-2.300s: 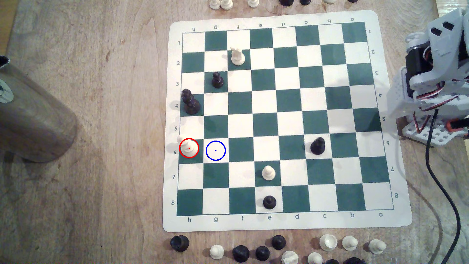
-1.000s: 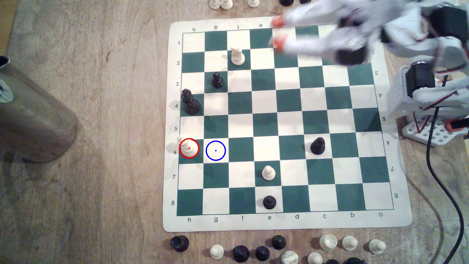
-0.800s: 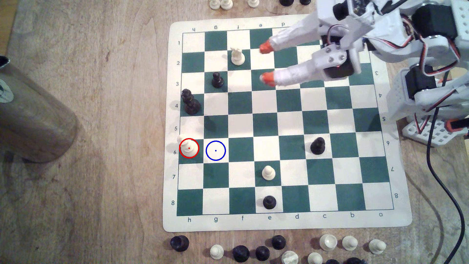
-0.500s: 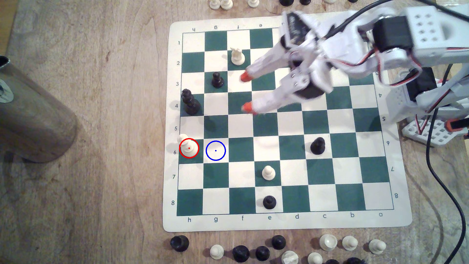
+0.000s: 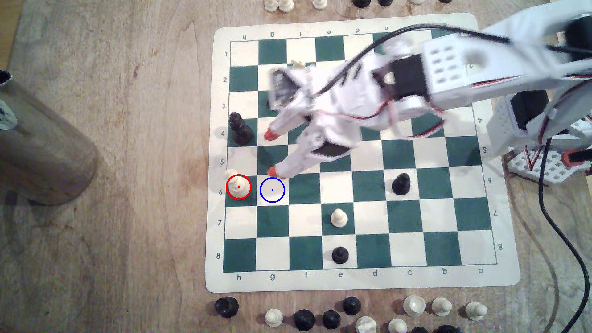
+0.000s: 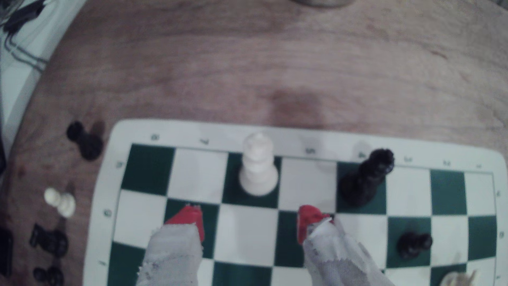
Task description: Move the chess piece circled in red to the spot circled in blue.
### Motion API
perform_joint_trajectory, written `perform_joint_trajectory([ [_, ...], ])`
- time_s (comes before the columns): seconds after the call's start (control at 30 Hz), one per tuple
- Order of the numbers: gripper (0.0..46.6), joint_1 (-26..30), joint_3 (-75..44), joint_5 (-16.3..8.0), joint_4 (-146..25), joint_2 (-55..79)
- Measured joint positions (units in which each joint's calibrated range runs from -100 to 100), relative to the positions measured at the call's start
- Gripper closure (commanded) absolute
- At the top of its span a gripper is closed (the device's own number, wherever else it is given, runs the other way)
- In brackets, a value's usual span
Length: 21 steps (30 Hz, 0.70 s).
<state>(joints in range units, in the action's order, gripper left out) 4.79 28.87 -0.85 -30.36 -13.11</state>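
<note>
The chess piece point(image 5: 238, 186), a cream-white plastic figure with a rounded head, collared neck and wide round base, stands upright on the red-ringed dark green square at the edge of the board on the exterior view's left, untouched. Over the last two seconds the white arm has swung out from its folded rest at the exterior view's right and crossed the board, so the gripper point(image 5: 271, 153) with its orange-red tips now hangs near the piece, partly open and holding nothing. One fingertip point(image 5: 273, 171) sits just above the spot point(image 5: 272, 190), the cream square ringed in thin blue next to the piece. In the wrist view the piece point(image 6: 257, 165) lies ahead of the gripper point(image 6: 251, 224), roughly centred in the gap. That suggests the approach is nearly done and the grasp not yet begun. A tall black plastic piece with a crowned top point(image 5: 239, 129) stands near one side of the path and could be clipped. The green-and-cream vinyl chess mat point(image 5: 362, 281) lies flat on a worn wooden table point(image 5: 112, 224), with spare black and cream pieces point(image 5: 352, 313) lined along the edges.
</note>
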Motion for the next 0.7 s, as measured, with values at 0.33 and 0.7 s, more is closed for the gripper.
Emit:
perform_joint_trajectory([
  [0.33,26.9,-0.07,-8.68,-0.15,0.00,11.31],
  [0.7,28.5,-1.03,-20.61,-0.73,-0.72,25.14],
])
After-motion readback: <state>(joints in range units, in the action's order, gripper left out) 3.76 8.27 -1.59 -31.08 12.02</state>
